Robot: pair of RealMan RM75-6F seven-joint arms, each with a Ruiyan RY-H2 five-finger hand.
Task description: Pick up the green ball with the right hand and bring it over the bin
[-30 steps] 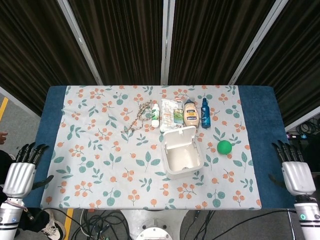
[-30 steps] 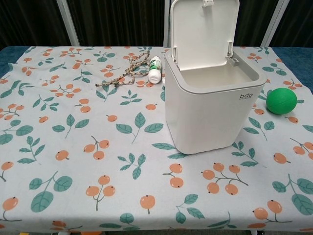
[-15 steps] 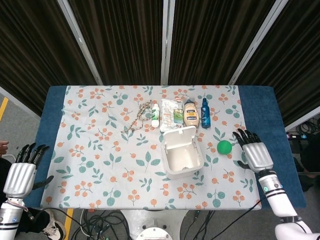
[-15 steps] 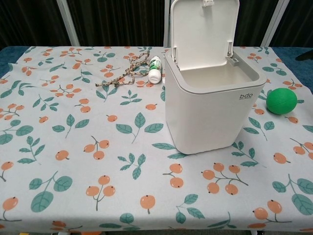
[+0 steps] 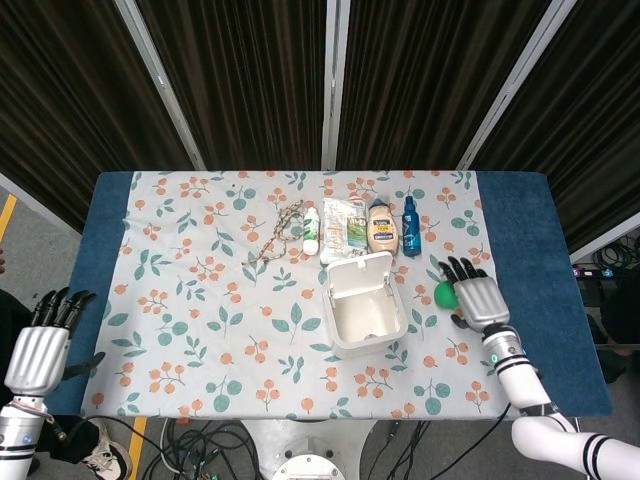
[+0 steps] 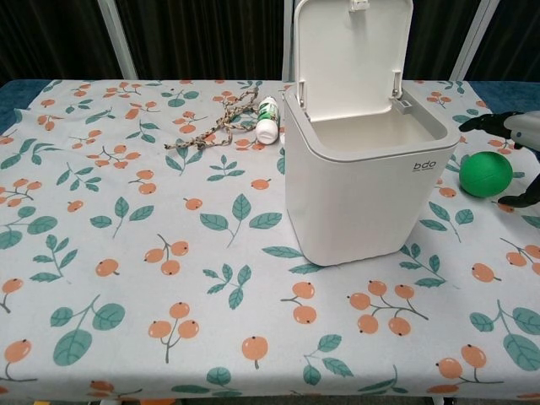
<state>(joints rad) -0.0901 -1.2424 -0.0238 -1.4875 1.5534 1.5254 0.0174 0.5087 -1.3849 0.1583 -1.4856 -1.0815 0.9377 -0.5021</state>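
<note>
The green ball [image 5: 444, 294] [image 6: 485, 174] lies on the floral cloth just right of the white bin [image 5: 366, 325] [image 6: 359, 215], whose lid stands open. My right hand [image 5: 475, 295] [image 6: 516, 135] hovers over the ball's right side with its fingers spread, holding nothing; whether it touches the ball I cannot tell. In the head view it covers part of the ball. My left hand [image 5: 44, 343] hangs open off the table's left edge, far from everything.
Behind the bin lie a white bottle [image 5: 311, 230] [image 6: 267, 120], a packet [image 5: 344, 229], a beige bottle [image 5: 381, 227] and a blue bottle [image 5: 410, 226]. A patterned rope [image 5: 274, 236] [image 6: 211, 125] lies to their left. The blue table edge [image 5: 545, 280] borders the cloth on the right.
My right hand has swept left from beyond the table's right edge onto the cloth and now reaches the green ball. The left hand, ball and bin stayed put.
</note>
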